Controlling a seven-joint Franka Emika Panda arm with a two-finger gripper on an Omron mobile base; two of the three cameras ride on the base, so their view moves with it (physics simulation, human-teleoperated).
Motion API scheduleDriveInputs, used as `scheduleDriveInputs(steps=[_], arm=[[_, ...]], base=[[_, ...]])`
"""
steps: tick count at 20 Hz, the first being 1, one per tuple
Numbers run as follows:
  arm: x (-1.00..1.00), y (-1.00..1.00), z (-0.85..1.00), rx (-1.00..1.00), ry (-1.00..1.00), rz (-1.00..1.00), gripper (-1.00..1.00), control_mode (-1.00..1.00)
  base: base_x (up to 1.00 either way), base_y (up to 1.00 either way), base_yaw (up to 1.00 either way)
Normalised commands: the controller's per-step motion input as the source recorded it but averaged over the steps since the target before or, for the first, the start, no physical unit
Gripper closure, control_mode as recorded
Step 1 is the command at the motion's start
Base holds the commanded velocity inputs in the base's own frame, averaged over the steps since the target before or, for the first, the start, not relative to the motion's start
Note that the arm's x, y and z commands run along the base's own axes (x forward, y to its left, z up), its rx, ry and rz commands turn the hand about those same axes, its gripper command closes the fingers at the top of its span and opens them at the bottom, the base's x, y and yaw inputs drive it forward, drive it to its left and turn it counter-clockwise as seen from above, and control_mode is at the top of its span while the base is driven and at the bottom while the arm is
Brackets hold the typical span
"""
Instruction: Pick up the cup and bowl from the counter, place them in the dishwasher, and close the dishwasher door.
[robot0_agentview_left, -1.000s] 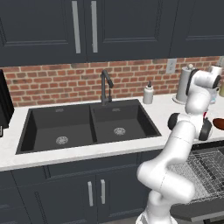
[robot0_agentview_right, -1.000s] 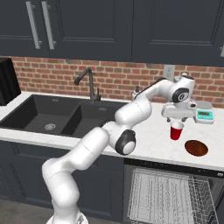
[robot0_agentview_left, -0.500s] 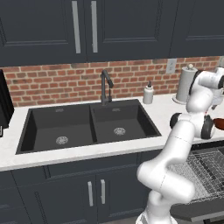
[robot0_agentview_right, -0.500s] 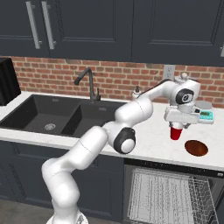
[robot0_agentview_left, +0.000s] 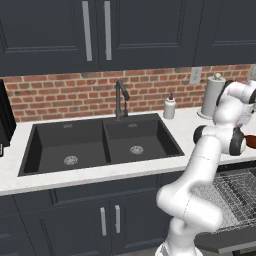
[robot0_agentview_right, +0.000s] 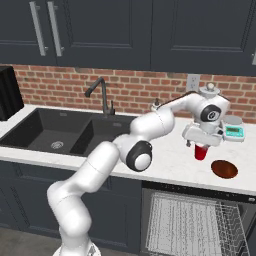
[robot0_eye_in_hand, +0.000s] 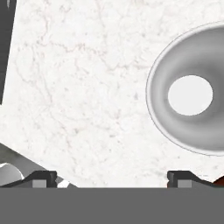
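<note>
The red cup (robot0_agentview_right: 200, 153) stands on the white counter (robot0_agentview_right: 170, 160), just under my gripper (robot0_agentview_right: 202, 143). In the hand view the cup (robot0_eye_in_hand: 190, 94) shows its white inside from above, off to the right of the gripper (robot0_eye_in_hand: 111, 178). The fingertips (robot0_eye_in_hand: 41, 177) stand wide apart, open and empty. The dark reddish-brown bowl (robot0_agentview_right: 224, 169) lies on the counter to the right of the cup, and it also shows at the edge of the left base view (robot0_agentview_left: 251, 141). The dishwasher (robot0_agentview_right: 192, 225) stands open below, its wire rack pulled out and its door (robot0_agentview_left: 225, 243) lowered.
A paper towel roll (robot0_agentview_left: 212, 95) and a white soap bottle (robot0_agentview_left: 170, 106) stand by the brick wall. A small scale (robot0_agentview_right: 233, 131) sits behind the cup. The black double sink (robot0_agentview_left: 100, 145) with its faucet lies to the left. Dark cabinets hang overhead.
The hand has sunk a little lower over the cup. The jaws have stayed open, and the cup and bowl have not moved.
</note>
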Motion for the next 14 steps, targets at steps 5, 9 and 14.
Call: scheduleDriveInputs(steps=[5,9,14], arm=[[-0.31,0.0,-0.76,-0.02,-0.36,-0.19,-1.0,-1.0],[0.0,0.0,0.06,0.0,-0.49,-0.31,-1.0,-1.0],[0.0,0.13,0.15,0.0,-0.31,-0.43,-1.0,-1.0]], base=[[0.0,0.0,0.0],[0.0,0.0,0.0],[0.0,0.0,0.0]])
